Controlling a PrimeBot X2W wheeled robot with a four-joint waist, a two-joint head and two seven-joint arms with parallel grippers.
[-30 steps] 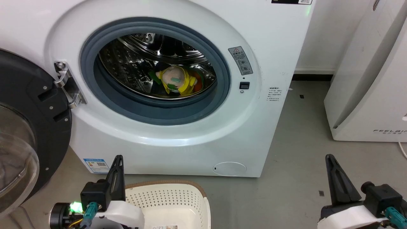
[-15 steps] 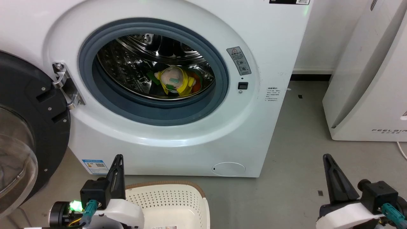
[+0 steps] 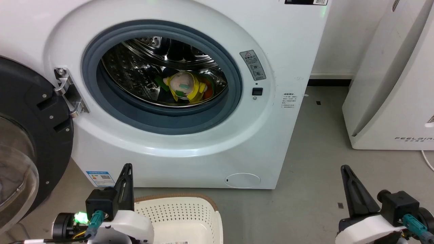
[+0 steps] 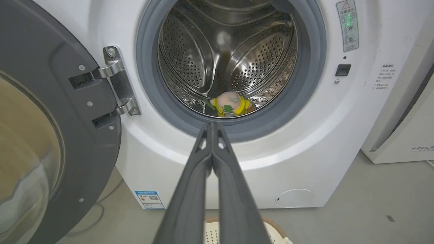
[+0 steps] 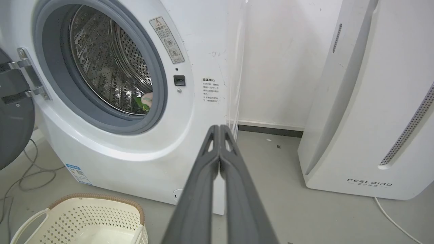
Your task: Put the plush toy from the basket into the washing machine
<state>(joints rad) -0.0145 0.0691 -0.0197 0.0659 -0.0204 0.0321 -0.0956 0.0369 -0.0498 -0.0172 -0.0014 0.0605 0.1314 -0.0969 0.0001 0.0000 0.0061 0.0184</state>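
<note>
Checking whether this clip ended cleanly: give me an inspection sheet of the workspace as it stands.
Surface: grey floor, otherwise bare.
Job's things: plush toy lies inside the washing machine drum; door open; basket on the floor in front.
Clutter: small dark specks on the floor.
Grippers: left gripper and right gripper both shut, holding nothing, outside the drum.
Cables: grey cable under the door; white cable beside the appliance.
Surroundings: white appliance on the right, white wall behind.

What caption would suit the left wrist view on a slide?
Shut left end effector points at the plush toy lying inside the open washing machine.
</note>
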